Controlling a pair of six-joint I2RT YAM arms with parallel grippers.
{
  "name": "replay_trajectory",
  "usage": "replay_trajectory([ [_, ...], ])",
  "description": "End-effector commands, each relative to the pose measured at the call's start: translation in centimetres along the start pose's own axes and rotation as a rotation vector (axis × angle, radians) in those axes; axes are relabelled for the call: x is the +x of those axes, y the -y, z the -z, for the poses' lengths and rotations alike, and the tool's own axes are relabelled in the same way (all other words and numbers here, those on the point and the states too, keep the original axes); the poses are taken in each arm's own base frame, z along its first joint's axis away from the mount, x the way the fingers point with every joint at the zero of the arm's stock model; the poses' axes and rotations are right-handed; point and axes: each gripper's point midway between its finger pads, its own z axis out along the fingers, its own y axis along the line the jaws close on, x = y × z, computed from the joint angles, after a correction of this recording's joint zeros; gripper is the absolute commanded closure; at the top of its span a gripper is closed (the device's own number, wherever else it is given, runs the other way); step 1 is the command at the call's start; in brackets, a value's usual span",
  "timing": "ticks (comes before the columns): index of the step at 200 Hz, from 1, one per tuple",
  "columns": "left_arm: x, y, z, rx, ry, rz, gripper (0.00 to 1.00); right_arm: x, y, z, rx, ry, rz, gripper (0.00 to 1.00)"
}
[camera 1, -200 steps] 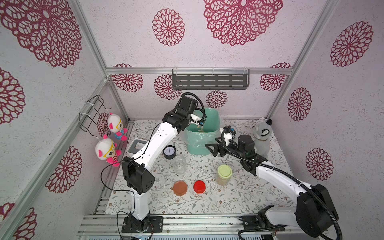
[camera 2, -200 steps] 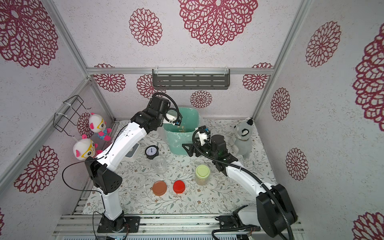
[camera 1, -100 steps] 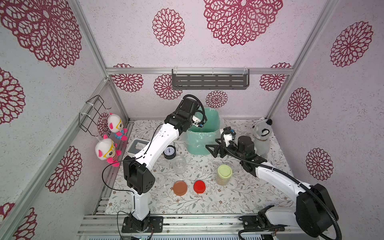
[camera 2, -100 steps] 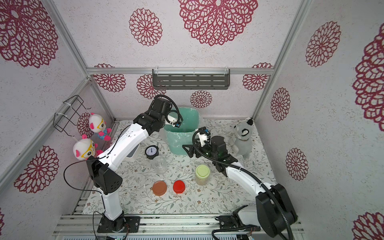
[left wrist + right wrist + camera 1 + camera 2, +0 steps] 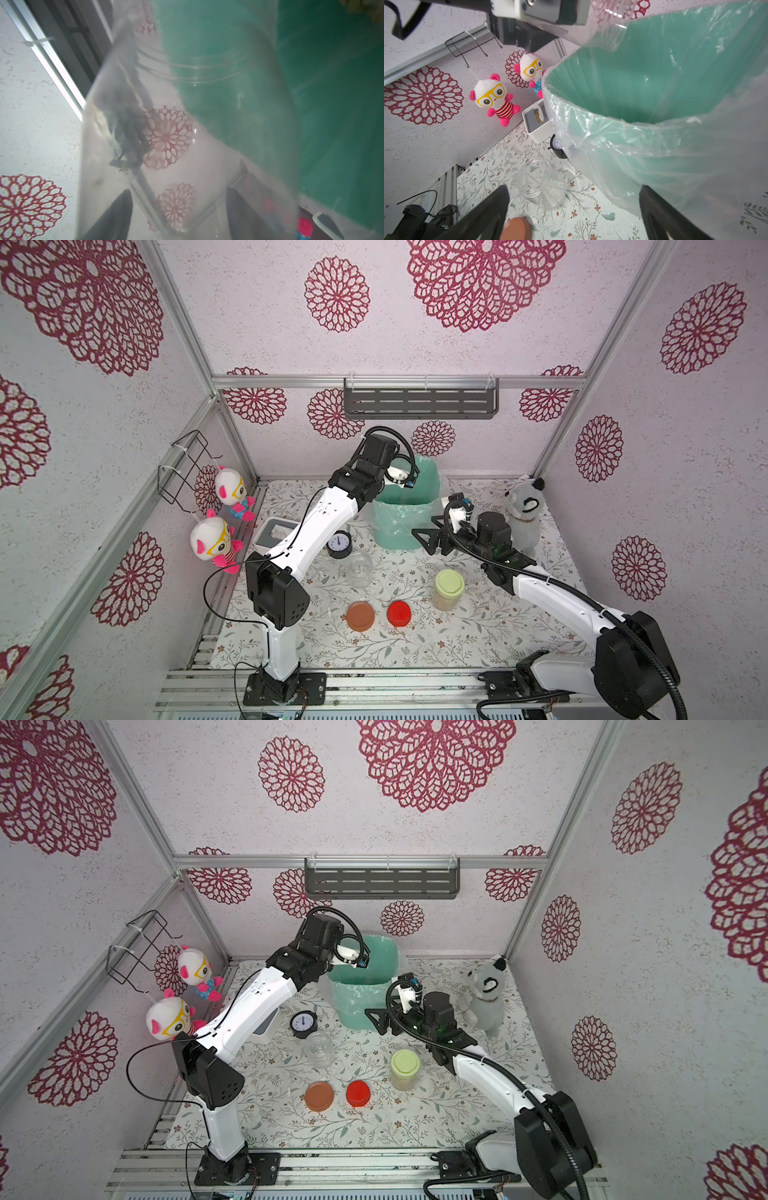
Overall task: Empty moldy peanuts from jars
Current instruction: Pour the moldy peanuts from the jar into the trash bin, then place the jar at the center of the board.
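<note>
Over teal bin (image 5: pixel 399 522): left hand (image 5: pixel 178 207) pinches tipped clear jar (image 5: pixel 187 124); right hand (image 5: pixel 426 539) spread.
Risk: smooth jar slipping from the pinch into the bin.

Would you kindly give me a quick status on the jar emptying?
Left pincer shut on clear jar, tipped over teal bin. Right pincer open, beside bin. Green-lidded jar capped, full. Nothing in the way.

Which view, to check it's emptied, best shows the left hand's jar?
Left wrist: the jar fills the frame, looking empty. The right wrist catches only its threaded neck; both top views hide it behind the arm.
</note>
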Motion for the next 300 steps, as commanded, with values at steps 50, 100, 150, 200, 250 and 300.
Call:
replay_trajectory([
  [50,0.8,-3.4,6.2,-0.108,0.344,0.446,1.00,-6.9,-4.7,2.4,-0.161,0.122,0.054,0.02],
  [100,0.8,-1.1,9.4,-0.042,0.587,0.587,1.00,-10.0,-6.7,3.5,-0.252,0.161,0.040,0.03],
  [150,-0.3,2.3,11.4,0.040,0.732,0.655,1.00,-12.3,-7.0,2.8,-0.288,0.169,-0.009,0.10],
  [200,-1.4,4.9,11.8,0.121,0.782,0.678,1.00,-12.7,-6.3,0.9,-0.277,0.085,-0.022,0.19],
  [250,-2.1,5.5,12.2,0.148,0.823,0.676,1.00,-12.1,-6.0,-0.3,-0.291,0.011,-0.038,0.29],
  [300,-2.8,5.8,12.1,0.181,0.853,0.667,1.00,-11.5,-5.9,-0.9,-0.300,-0.016,-0.043,0.37],
])
